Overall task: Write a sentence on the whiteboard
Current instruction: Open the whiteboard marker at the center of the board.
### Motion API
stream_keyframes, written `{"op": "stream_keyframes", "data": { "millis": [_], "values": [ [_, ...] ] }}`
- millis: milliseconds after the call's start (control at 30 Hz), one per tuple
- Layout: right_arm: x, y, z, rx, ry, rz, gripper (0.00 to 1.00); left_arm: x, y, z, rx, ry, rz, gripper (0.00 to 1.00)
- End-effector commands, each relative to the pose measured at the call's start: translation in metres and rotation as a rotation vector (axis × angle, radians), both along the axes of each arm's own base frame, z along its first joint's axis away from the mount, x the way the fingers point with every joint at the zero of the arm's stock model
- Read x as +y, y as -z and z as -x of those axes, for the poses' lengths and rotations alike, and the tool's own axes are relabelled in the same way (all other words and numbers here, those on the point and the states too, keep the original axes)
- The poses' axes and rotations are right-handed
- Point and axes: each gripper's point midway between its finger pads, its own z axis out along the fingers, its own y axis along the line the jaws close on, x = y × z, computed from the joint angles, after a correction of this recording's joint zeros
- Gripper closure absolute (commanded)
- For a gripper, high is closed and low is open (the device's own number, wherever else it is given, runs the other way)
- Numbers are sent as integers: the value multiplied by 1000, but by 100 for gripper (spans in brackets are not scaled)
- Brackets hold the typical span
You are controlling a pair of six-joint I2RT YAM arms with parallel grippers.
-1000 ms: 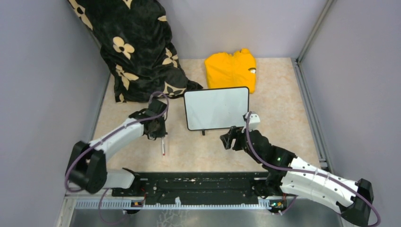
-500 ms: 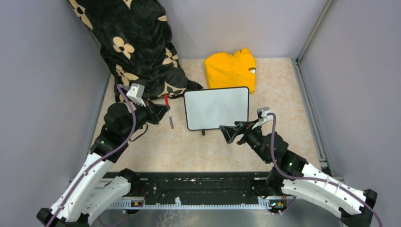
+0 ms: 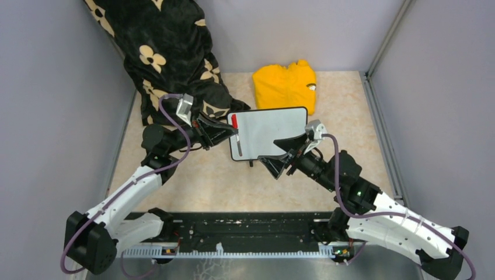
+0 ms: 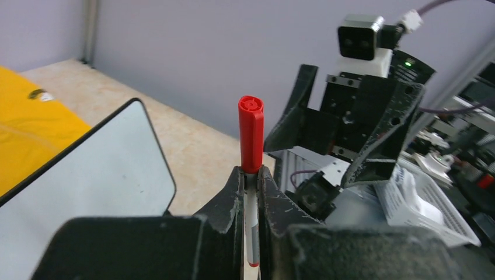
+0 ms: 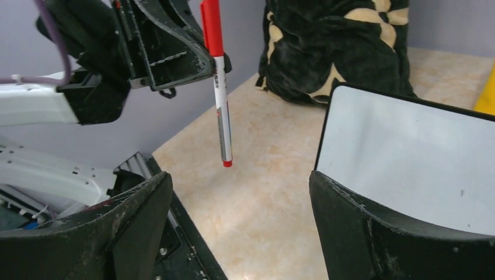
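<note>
The left gripper has its jaws pinched on the marker just below the red cap, over the left edge of the whiteboard. The right gripper, jaws spread wide, faces it from near. Its wrist view shows the barrel hanging free, crosswise to the gap. Overhead, the board stands blank on the table.
</note>
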Motion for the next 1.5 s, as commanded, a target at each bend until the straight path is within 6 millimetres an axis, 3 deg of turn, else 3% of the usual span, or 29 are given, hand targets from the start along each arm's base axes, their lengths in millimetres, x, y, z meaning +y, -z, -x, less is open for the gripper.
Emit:
{"op": "stream_keyframes", "data": {
  "millis": [0,200,367,1133,1467],
  "values": [
    [11,-33,20,-99,-124,-112,15,-6,-31,46,-176,240,68,100],
    [31,-28,21,-98,-187,-133,19,-1,-13,57,-173,246,94,100],
    [44,-39,32,-164,-277,-184,24,4,-21,68,-212,245,108,100],
    [91,-56,35,-168,-438,-229,46,4,-25,86,-268,284,92,100],
    [106,-54,42,-156,-515,-203,65,4,-26,88,-276,283,92,100]
  ]
}}
